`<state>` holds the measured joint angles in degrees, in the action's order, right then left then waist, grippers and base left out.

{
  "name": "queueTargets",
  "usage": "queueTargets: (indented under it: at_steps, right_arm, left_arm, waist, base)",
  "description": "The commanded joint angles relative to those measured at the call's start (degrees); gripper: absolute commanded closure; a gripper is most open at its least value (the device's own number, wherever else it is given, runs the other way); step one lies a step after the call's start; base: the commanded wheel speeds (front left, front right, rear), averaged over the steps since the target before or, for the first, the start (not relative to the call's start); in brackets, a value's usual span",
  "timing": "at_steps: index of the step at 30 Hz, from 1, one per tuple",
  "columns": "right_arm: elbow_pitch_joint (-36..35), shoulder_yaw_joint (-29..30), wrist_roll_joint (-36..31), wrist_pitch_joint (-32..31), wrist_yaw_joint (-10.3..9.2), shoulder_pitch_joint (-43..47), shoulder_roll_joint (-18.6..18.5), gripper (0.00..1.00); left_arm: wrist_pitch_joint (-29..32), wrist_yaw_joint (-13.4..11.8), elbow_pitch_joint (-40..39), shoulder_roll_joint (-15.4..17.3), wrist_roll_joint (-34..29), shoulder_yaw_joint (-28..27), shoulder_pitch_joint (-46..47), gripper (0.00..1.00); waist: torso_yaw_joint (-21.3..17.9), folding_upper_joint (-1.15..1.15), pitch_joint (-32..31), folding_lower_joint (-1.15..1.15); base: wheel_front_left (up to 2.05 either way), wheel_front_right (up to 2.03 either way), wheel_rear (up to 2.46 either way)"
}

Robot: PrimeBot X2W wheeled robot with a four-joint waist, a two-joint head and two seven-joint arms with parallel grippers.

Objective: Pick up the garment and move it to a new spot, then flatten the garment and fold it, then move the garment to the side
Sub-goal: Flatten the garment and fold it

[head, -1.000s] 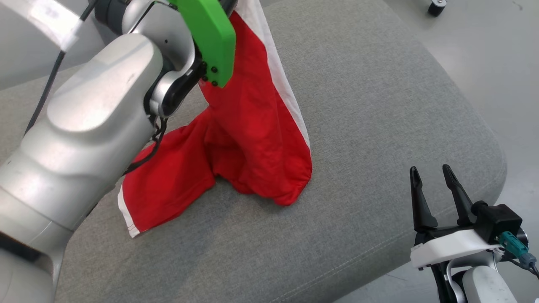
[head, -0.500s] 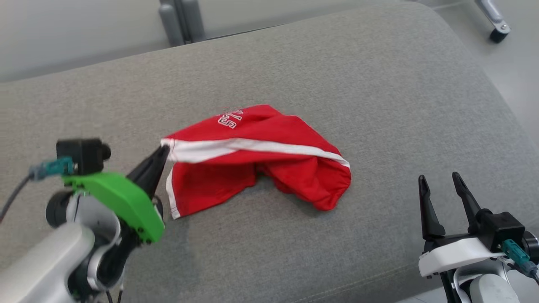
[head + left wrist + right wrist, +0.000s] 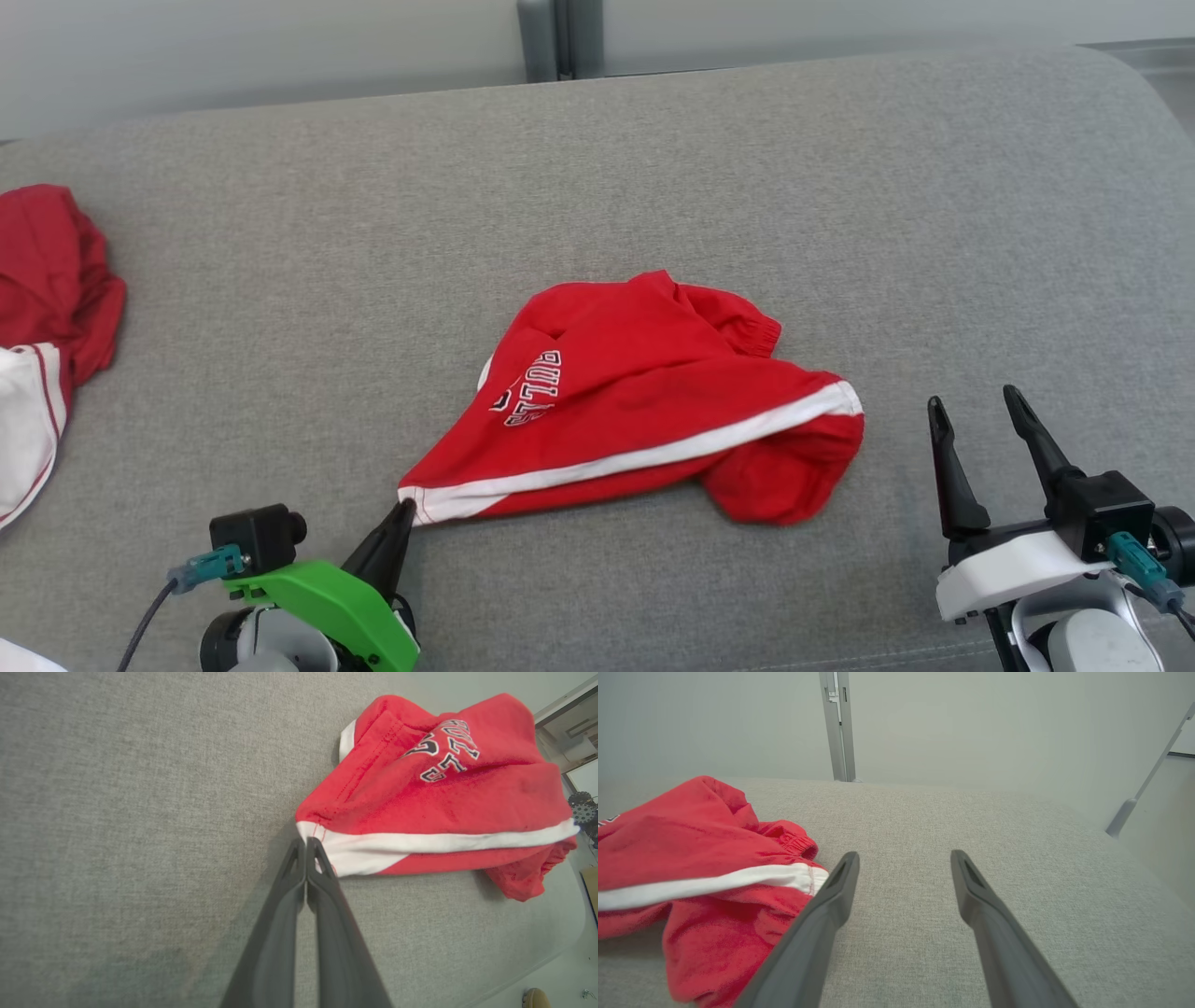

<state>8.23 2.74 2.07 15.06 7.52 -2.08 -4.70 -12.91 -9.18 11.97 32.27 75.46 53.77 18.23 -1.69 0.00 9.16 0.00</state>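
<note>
The garment [image 3: 653,401] is bright red with a white band and black, white-outlined letters. It lies crumpled in the middle of the grey cushion [image 3: 840,187]. My left gripper [image 3: 403,509] sits low at the front left, shut on the garment's white-edged near-left corner. The left wrist view shows its fingertips [image 3: 306,842] pinched together on that corner of the garment [image 3: 420,798]. My right gripper [image 3: 971,411] stands open just right of the garment, nothing between its fingers. In the right wrist view the right gripper [image 3: 903,858] points past the garment [image 3: 691,858], whose banded end lies by the left finger.
Another red and white cloth [image 3: 37,308] lies bunched at the cushion's far left edge. A grey post [image 3: 558,37] stands behind the cushion against the wall. The cushion's rounded right edge drops to the floor beyond my right gripper.
The garment hung from my raised left gripper; now it lies on the cushion with that gripper low at the front, still pinching a corner. The head view has shifted. The right gripper stays open.
</note>
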Motion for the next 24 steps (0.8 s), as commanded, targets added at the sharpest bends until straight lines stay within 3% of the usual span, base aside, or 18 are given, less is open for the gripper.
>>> queueTargets:
  at_steps: [1,3,6,8,10,12,16,20,24]
  right_arm:
    - [0.1,0.0,-0.4,0.2,-0.06,0.5,-0.6,0.00]
    - [0.2,-0.1,-0.4,0.2,-0.06,0.6,-0.9,0.00]
    - [0.3,-0.3,-0.3,0.2,-0.06,0.9,-1.3,0.00]
    - [0.5,-0.5,-0.3,0.2,-0.06,0.9,-1.5,0.00]
    - [0.5,-0.7,-0.2,0.2,-0.06,1.0,-1.6,0.00]
    - [0.6,-0.8,-0.2,0.2,-0.06,1.2,-1.5,0.00]
    - [0.4,-1.0,-0.2,0.2,-0.06,1.8,-1.3,0.00]
    - [-0.9,-0.5,-0.3,0.2,-0.06,2.1,-1.2,0.00]
    - [-2.5,0.3,-0.5,0.2,-0.06,3.2,-1.2,0.00]
  left_arm:
    - [-0.5,1.0,1.6,-0.9,-0.3,-0.2,0.3,1.00]
    - [-0.9,2.6,4.2,-2.6,-0.4,-0.4,0.9,1.00]
    - [-1.2,5.6,6.3,-4.4,-0.8,-0.2,1.6,0.63]
    - [-1.3,7.0,7.4,-5.0,-1.2,0.3,1.8,0.50]
    - [-1.0,8.2,8.2,-5.4,-1.6,1.0,2.0,0.21]
    - [-0.9,8.8,8.8,-5.3,-2.2,1.4,2.2,0.00]
    - [-1.5,8.4,9.3,-4.6,-3.4,0.9,1.9,0.00]
    - [-2.3,5.9,8.0,-3.9,-7.3,-2.7,0.4,0.00]
    - [-2.3,3.1,4.1,-5.0,-15.7,-12.5,-3.6,0.00]
  waist:
    - [2.0,0.00,-0.3,0.00]
    - [2.4,0.00,-0.6,0.00]
    - [2.7,0.00,-1.0,0.00]
    - [2.6,0.00,-1.3,0.00]
    - [2.5,0.00,-1.6,0.00]
    - [2.2,0.00,-1.7,0.00]
    - [1.8,0.00,-2.2,0.00]
    - [1.4,0.00,-2.6,0.00]
    - [1.7,0.00,-3.5,0.00]
  base:
    - [0.00,0.00,0.00]
    - [0.00,0.00,0.00]
    - [0.00,0.00,0.00]
    - [0.00,0.00,0.00]
    - [0.00,0.00,0.00]
    - [0.00,0.00,0.00]
    - [0.00,0.00,0.00]
    - [0.00,0.00,0.00]
    - [0.00,0.00,0.00]
